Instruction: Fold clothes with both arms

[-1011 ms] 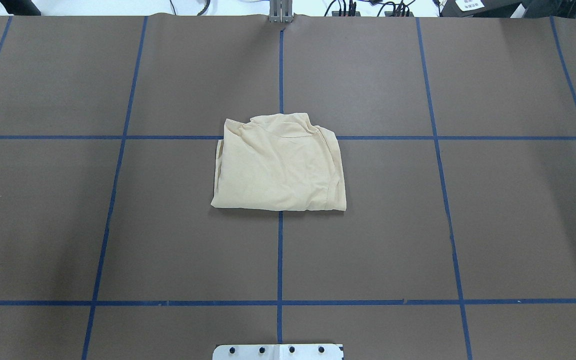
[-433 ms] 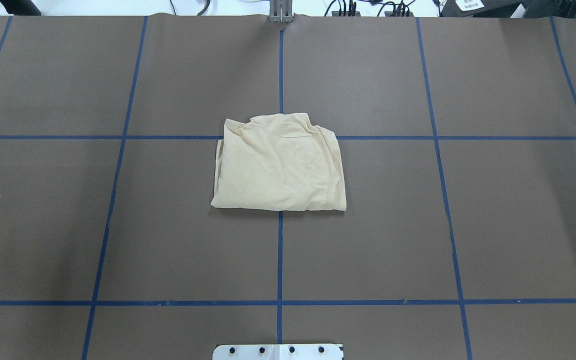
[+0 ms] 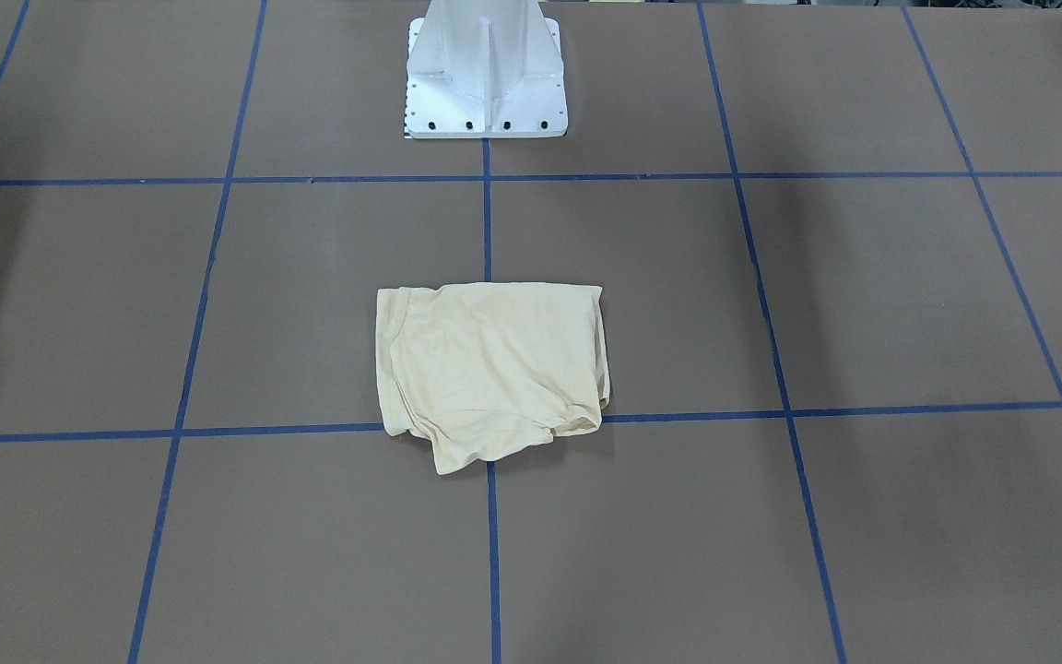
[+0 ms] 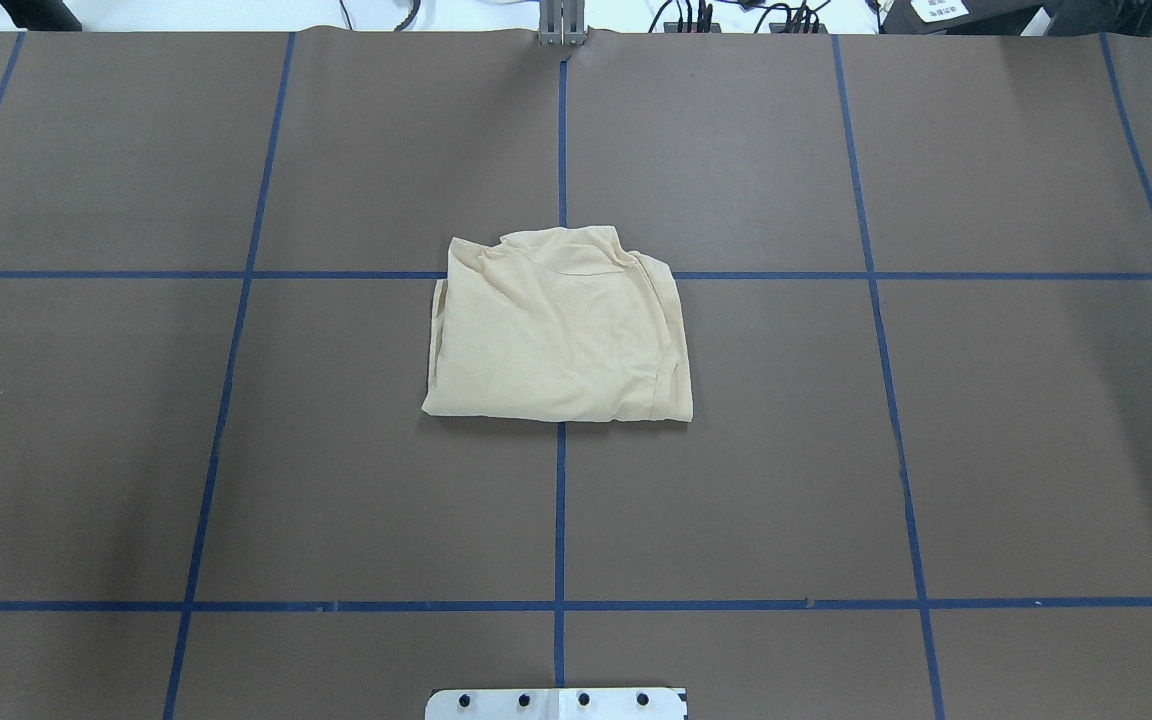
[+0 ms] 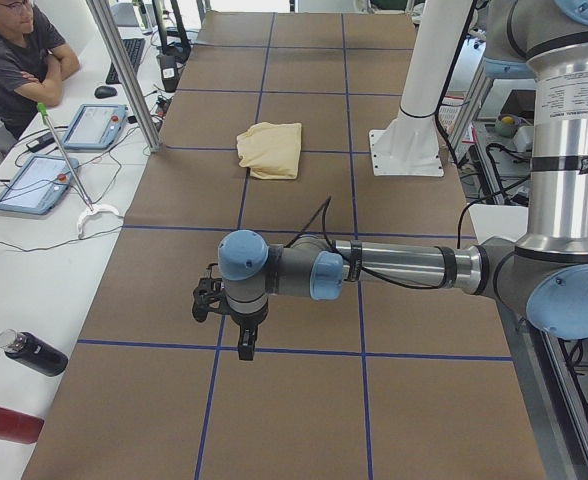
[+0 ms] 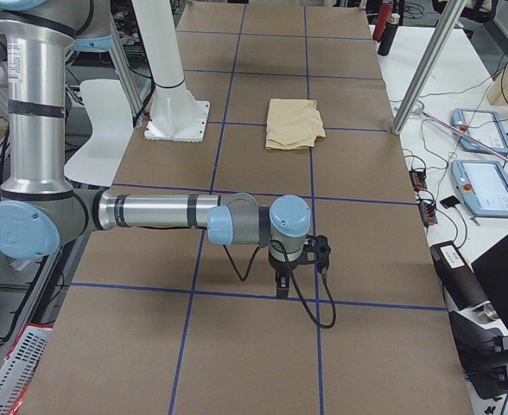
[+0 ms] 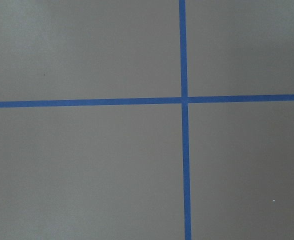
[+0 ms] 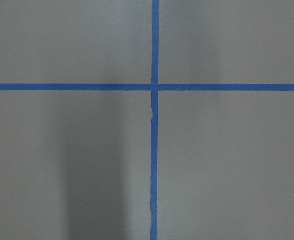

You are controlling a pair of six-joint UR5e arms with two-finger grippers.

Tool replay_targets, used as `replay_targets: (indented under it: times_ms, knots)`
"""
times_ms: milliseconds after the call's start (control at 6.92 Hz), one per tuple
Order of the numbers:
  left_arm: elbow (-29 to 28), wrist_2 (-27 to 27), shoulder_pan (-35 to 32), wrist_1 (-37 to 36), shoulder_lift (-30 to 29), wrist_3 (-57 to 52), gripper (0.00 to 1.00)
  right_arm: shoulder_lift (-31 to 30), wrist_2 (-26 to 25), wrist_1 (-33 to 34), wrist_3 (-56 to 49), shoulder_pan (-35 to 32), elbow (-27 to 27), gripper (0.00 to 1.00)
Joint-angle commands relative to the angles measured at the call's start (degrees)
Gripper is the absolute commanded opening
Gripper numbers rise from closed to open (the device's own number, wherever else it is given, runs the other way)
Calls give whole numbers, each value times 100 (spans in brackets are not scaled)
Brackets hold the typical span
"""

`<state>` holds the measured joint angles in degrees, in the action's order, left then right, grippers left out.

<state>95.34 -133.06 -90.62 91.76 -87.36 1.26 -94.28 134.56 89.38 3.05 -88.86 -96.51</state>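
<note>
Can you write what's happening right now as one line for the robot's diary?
T-shirt: folded, untouched | left gripper: far from it, grip unreadable | right gripper: far from it, grip unreadable

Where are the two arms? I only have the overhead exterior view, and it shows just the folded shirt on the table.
Observer: The left arm is stretched out low over the table near its left end, well apart from the folded cream shirt.
Operator: And the right one?
Observer: The right arm reaches out likewise near the other end, its right gripper pointing down close to a blue tape line.
Operator: Is either gripper holding cloth?
Observer: No cloth hangs from the right gripper or the left gripper, and both wrist views show only table and crossing tape. Open or shut, I cannot tell.
</note>
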Motion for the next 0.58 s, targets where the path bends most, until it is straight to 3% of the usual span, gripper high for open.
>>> replay_targets:
  times_ms: [0, 433]
  knots:
    - [-7, 0, 0, 0, 0, -3, 100, 6, 0, 0, 3, 0, 0, 100]
    - [2, 0, 0, 0, -35, 6, 100, 24, 9, 0, 12, 0, 0, 100]
